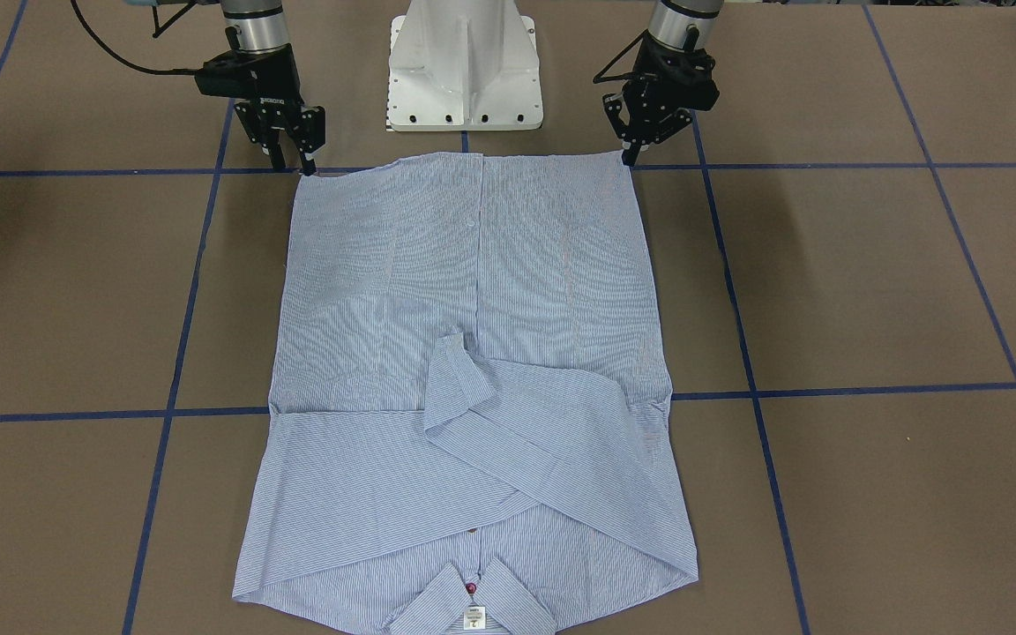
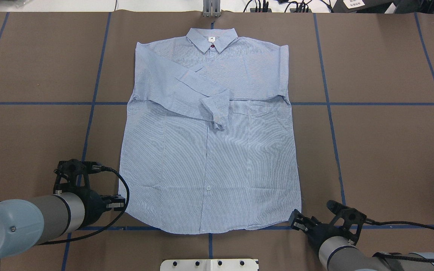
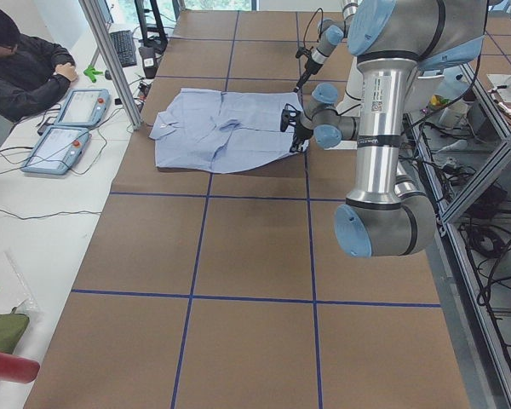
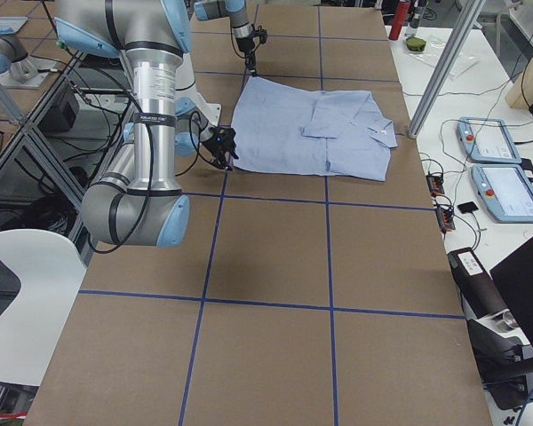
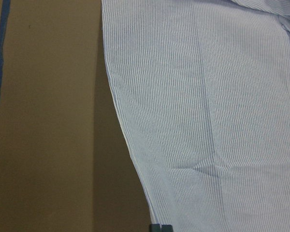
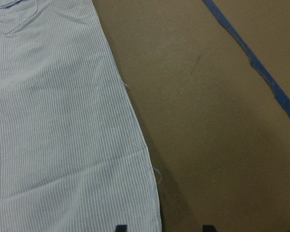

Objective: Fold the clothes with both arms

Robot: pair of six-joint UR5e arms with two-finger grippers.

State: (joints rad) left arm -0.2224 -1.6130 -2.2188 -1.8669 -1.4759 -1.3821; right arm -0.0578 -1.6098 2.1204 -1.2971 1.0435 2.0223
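The light blue striped shirt [image 2: 209, 150] lies flat on the brown table, collar [image 2: 212, 38] at the far side, both sleeves folded across the chest. My left gripper [image 2: 116, 202] is at the hem's left corner; in the left wrist view [image 5: 160, 227] its fingertips are together on the shirt's edge [image 5: 135, 164]. My right gripper [image 2: 294, 223] is at the hem's right corner; in the right wrist view [image 6: 163, 227] its fingertips [image 6: 120, 227] stand apart with the shirt's edge [image 6: 135, 121] between them. In the front-facing view the left gripper [image 1: 630, 157] is on the right and the right gripper [image 1: 295, 163] on the left.
The white pedestal base [image 1: 464, 70] stands just behind the hem, between the arms. Blue tape lines [image 2: 330, 124] grid the table. An operator [image 3: 17, 60] sits past the far edge by two teach pendants [image 3: 68, 128] and a metal post [image 3: 111, 60].
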